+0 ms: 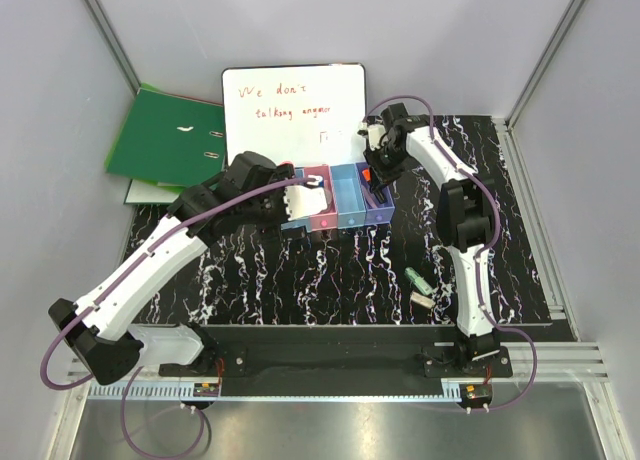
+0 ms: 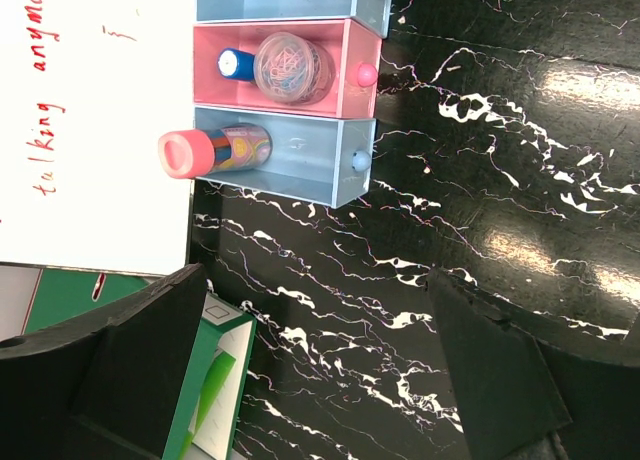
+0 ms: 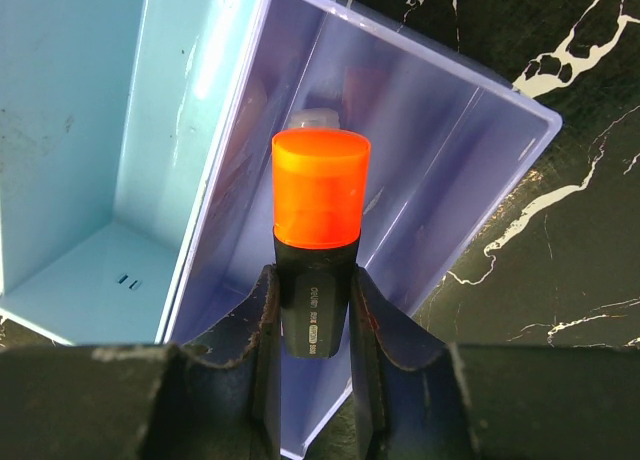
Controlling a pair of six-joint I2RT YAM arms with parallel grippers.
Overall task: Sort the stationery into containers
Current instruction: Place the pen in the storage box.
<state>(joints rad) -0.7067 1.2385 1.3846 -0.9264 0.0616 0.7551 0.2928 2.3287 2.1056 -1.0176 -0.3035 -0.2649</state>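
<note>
Scene: right gripper [image 3: 315,292] pinching red-and-black marker [image 3: 320,195] over purple bin [image 3: 450,150] | left gripper [image 2: 320,370] fingers spread, empty | advice: lower marker between bin walls, then release gently.

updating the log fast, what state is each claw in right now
Left claw: open, holding nothing.
Right claw: closed on the black marker with an orange cap, at the purple rectangular plastic bin.

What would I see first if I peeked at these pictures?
A marker with a glowing orange cap, pinched in the right arm's jaws, points into the purple bin. Behind the bins is a whiteboard with red writing, a green folder beside it.
</note>
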